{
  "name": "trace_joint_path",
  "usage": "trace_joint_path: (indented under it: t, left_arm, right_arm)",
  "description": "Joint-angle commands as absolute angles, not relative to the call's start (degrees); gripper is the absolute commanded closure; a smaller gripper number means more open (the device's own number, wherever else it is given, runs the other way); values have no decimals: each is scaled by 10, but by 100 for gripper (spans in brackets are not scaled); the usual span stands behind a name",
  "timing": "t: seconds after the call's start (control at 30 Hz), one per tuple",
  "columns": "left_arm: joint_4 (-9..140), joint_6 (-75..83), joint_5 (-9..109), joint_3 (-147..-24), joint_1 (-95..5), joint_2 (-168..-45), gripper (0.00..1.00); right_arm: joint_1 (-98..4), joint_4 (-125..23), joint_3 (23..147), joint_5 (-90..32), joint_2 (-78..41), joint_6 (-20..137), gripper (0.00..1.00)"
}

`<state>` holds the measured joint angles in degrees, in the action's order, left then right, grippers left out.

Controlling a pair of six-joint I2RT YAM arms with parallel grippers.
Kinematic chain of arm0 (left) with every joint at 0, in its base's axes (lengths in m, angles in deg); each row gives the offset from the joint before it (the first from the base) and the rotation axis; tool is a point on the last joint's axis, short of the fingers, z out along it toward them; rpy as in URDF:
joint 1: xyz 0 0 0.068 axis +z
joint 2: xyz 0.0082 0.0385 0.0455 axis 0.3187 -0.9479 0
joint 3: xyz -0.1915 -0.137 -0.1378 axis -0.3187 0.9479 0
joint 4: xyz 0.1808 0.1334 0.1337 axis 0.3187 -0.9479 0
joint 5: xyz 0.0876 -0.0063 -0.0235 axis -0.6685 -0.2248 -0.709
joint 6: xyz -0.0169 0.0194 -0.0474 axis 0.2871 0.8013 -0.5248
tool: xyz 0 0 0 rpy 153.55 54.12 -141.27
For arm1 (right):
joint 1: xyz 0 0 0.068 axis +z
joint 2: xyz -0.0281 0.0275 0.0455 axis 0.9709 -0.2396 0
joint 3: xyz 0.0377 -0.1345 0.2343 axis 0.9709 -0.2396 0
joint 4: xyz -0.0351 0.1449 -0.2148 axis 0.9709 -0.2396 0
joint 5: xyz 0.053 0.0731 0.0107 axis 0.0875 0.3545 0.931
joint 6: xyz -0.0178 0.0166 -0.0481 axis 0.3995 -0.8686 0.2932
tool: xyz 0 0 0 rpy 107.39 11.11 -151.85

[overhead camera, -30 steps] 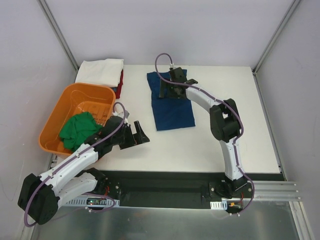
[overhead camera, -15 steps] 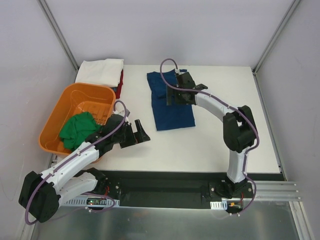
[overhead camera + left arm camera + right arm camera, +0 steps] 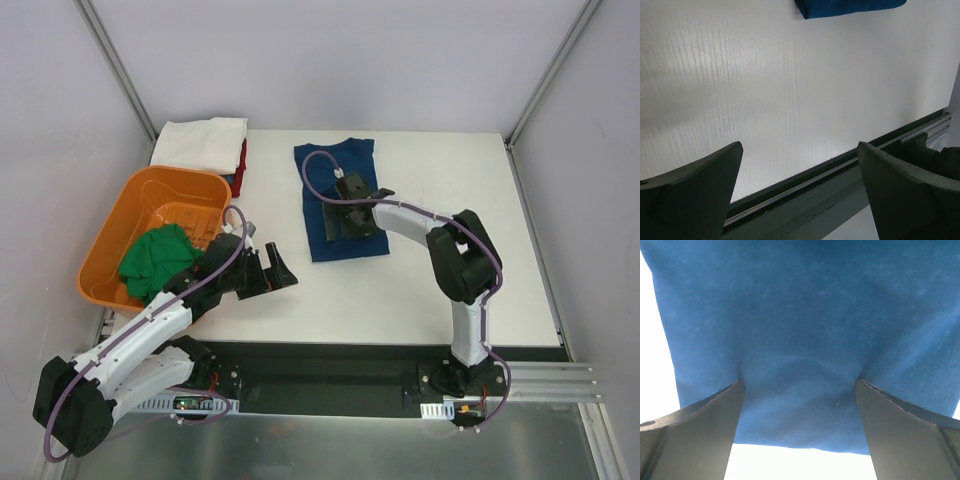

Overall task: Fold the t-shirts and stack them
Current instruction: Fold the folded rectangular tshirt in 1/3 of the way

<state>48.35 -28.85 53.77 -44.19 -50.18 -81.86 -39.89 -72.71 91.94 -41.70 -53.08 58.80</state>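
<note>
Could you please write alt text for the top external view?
The right claw, open, rests on a blue shirt laid flat on a white table. The left claw hangs open near an orange tub holding a green shirt.

Bunched t-shirt (image 3: 155, 258) lies in the tub (image 3: 165, 195), left of the flat t-shirt (image 3: 352, 247).

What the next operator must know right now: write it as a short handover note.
Left gripper: open, empty, over bare table beside the orange tub.
Right gripper: open, tips pressed on the navy t-shirt, nothing gripped.
Done: white t-shirt lies folded on the red t-shirt, far left corner.
Left: the navy t-shirt is a long folded strip mid-table, not stacked; the green t-shirt lies crumpled in the tub.
</note>
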Motion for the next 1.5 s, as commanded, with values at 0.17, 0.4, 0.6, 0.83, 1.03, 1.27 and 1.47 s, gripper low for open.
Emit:
trace_joint_path:
  t: [0.17,0.4,0.6,0.83,1.03,1.27,1.47]
  left_arm:
    - [435,-293,527,-428,-508,-780,1]
    - [409,-293,514,-415,-508,-762,1]
    - [396,-302,512,-401,-508,-743,1]
    - [393,-307,525,-395,-508,-723,1]
    - [394,-301,528,-407,-508,-764,1]
    - [409,-298,521,-422,-508,-825,1]
    - [470,-300,537,-428,-508,-884,1]
  right_arm:
    - [-331,-742,814,-418,-486,514,3]
    - [-247,-721,717,-411,-423,384,3]
    - [-172,-725,713,-456,-389,307,3]
    - [-172,-790,738,-536,-301,344,3]
    - [-173,-825,713,-561,-208,382,3]
    - [-173,-838,625,-503,-116,407,3]
    - [-152,-784,542,-471,-48,451,3]
